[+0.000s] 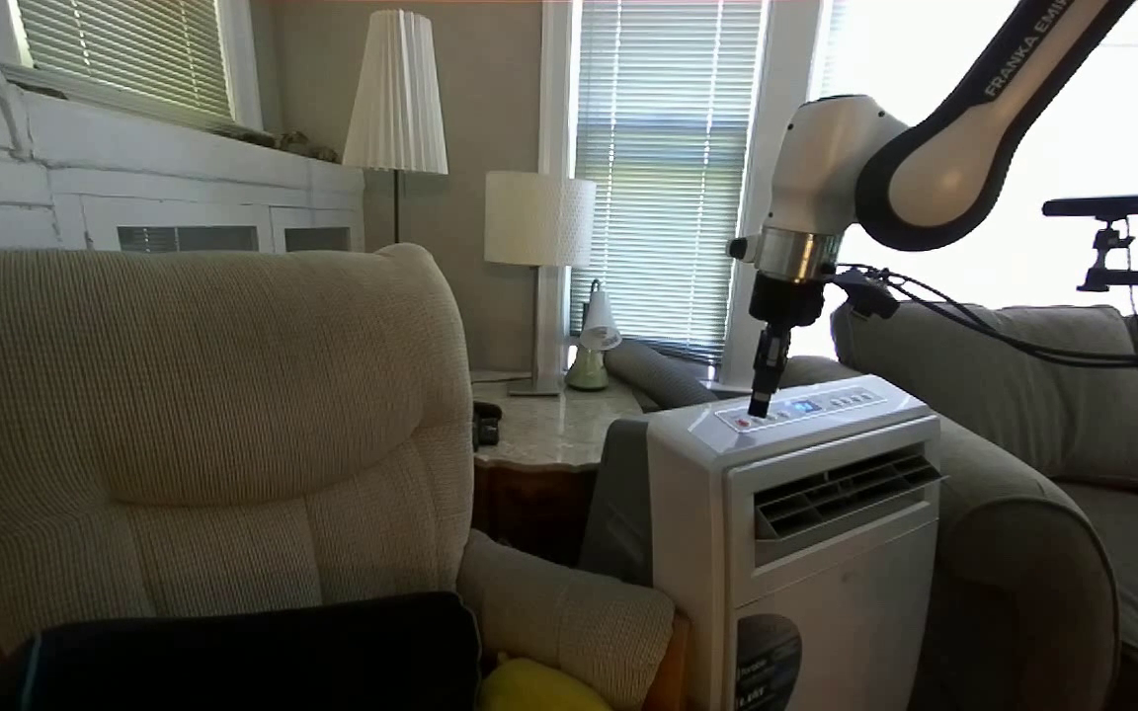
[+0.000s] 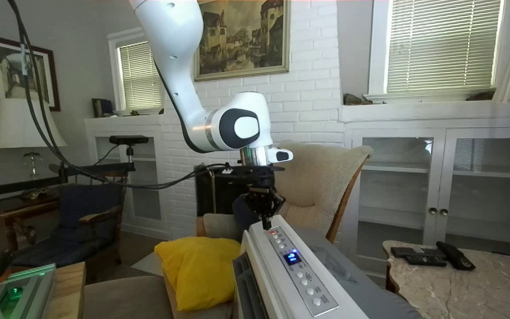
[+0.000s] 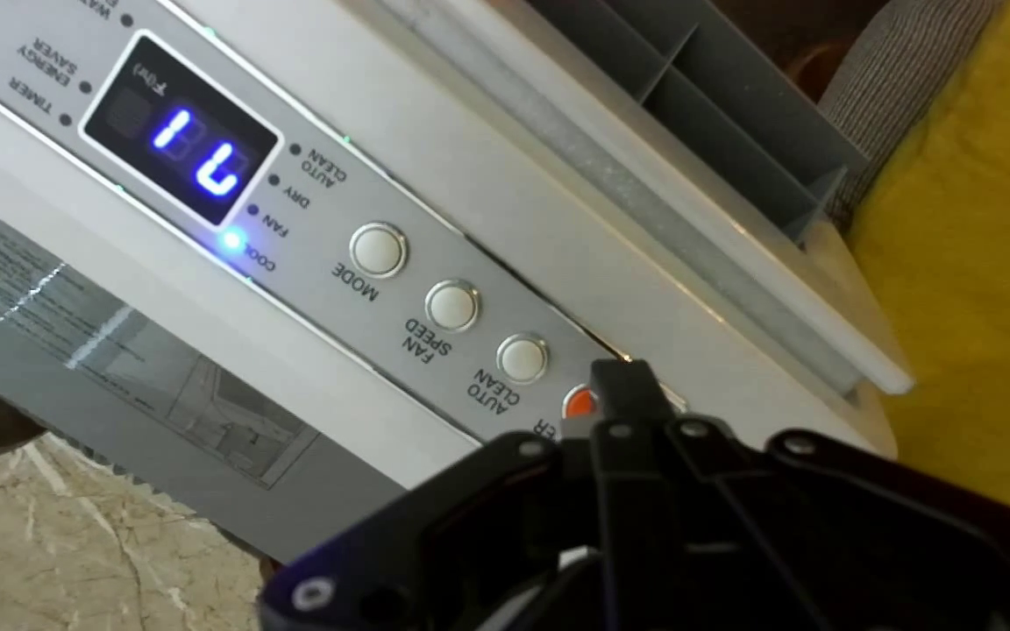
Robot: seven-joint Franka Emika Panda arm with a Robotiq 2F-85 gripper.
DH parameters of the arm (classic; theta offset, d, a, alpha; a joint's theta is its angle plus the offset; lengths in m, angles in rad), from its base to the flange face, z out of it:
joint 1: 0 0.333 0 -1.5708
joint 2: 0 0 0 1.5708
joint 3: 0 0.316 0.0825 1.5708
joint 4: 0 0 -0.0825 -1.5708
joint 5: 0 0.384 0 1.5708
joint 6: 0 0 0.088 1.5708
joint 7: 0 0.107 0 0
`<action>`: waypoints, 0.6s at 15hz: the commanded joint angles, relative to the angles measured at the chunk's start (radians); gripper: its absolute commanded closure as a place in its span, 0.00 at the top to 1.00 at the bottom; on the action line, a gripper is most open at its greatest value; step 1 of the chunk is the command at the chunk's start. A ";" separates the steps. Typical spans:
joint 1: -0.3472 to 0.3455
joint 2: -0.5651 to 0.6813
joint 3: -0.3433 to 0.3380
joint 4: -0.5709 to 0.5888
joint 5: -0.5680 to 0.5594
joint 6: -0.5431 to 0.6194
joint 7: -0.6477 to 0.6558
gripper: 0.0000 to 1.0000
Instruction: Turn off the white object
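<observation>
The white object, a boxy air conditioner (image 1: 831,612), stands upright and shows in both exterior views (image 2: 270,270) and in the wrist view (image 3: 514,175). Its lit blue display (image 3: 181,129) and a lit COOL light (image 3: 232,238) show on the top panel. A red power button (image 3: 577,401) sits at the panel's end and shows in an exterior view (image 2: 272,232). My gripper (image 3: 632,390) is shut and empty, pointing down beside the red button and partly covering it. In both exterior views its tip (image 1: 758,405) (image 2: 266,225) is at the panel; I cannot tell if it touches.
A beige armchair (image 1: 213,395) stands beside the air conditioner, with a yellow pillow (image 2: 202,270) near its front. A grey sofa (image 1: 1014,385) is on its opposite side. A marble-topped table (image 2: 454,279) with remotes and a phone stands behind. Arm cables (image 2: 104,179) hang loose.
</observation>
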 commanded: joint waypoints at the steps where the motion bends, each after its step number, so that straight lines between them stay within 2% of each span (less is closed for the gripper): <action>1: 0.009 0.029 -0.011 0.024 -0.031 0.021 0.038 0.00; 9: 0.017 0.052 -0.029 0.041 -0.039 0.047 0.043 0.00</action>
